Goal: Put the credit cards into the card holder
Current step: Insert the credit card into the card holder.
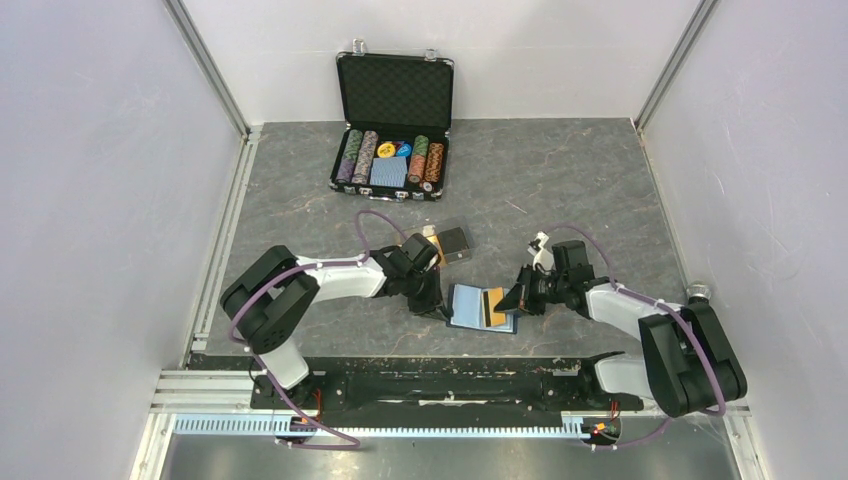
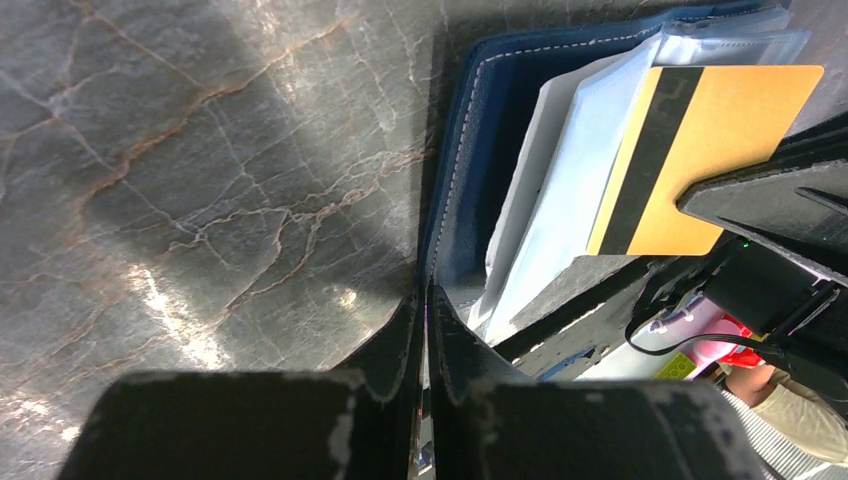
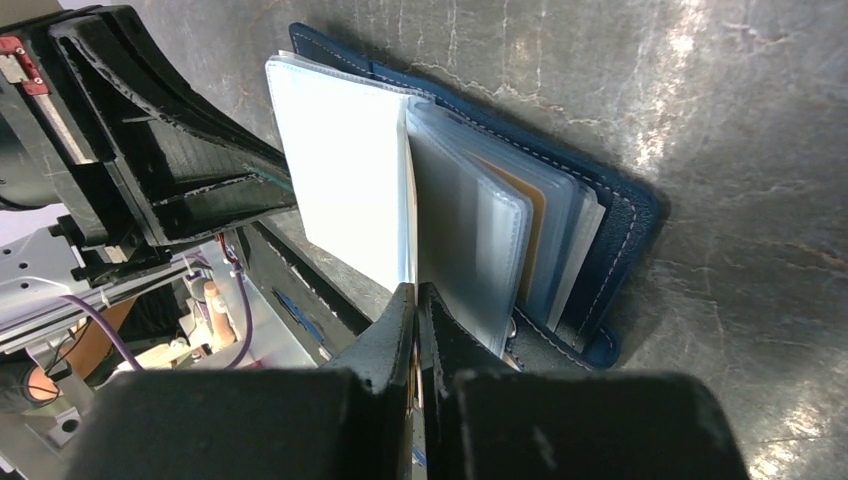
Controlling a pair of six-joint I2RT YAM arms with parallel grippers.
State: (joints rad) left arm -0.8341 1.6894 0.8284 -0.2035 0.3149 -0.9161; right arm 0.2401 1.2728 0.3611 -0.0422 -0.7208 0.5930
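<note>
Holder (image 1: 465, 308) lies open on the table (image 1: 590, 190) between the two arms, navy cover (image 2: 470, 160) down and clear sleeves (image 3: 470, 230) fanned upward.

Left gripper (image 2: 425, 300): jaws closed almost to touching on the stitched left edge of the cover, pinning that side.

Right gripper (image 3: 415, 292): jaws fully closed, apparently on the right edge of a gold card (image 2: 720, 140) whose black stripe is on the side away from the grip. The card stands tilted over the sleeves. In the right wrist view it seems to show only edge-on. Whether its free edge has entered a pocket cannot be told.

Other cards (image 1: 452, 243) lie in a small pile on the table just beyond the left gripper, apart from the holder.

Step in hand, as judged: insertion of the held card.
- Hold the left grip firm so that the holder cannot slide under the push.
- Bring the striped edge to the mouth of one sleeve only, parallel to it and not across several leaves.
- Lower the card into the plane of that pocket before pushing.
- Advance slowly, and release only once most of the card is enclosed.

Risk: the limp sleeves may buckle, or the card may slip between leaves instead of into one.
</note>
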